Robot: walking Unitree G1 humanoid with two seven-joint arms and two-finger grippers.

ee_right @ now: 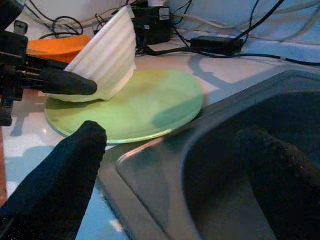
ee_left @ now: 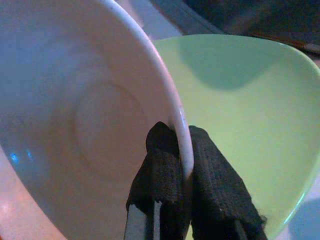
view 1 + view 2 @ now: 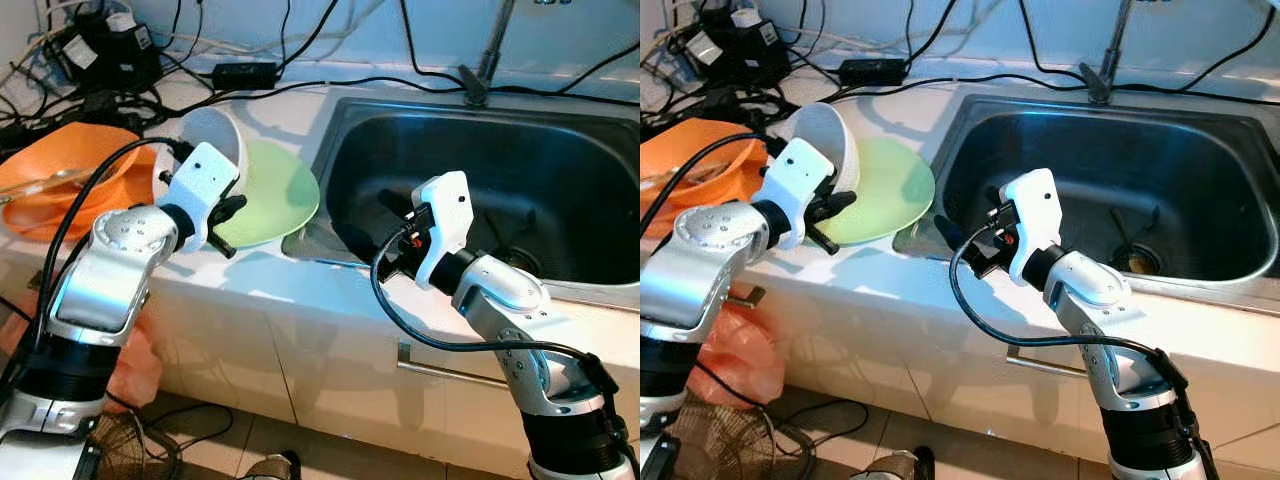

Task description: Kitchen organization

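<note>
An orange bowl (image 3: pixel 60 185) is seen at the far left of the white surface (image 3: pixel 290 115); a white ribbed bowl (image 3: pixel 215 140) is held tilted over a green plate (image 3: pixel 275 195), its rim pinched by the closed fingers (image 2: pixel 165 175) of the left hand (image 3: pixel 225 215); the right hand (image 3: pixel 398 240) is held open at the near left corner of the steel sink (image 3: pixel 480 180), gripping nothing.

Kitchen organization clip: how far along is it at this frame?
Early to midway. In hand: left gripper pinches the tilted white bowl's rim over the green plate. Right gripper hangs open at the sink edge. Left: plate and orange dish still on the counter.
</note>
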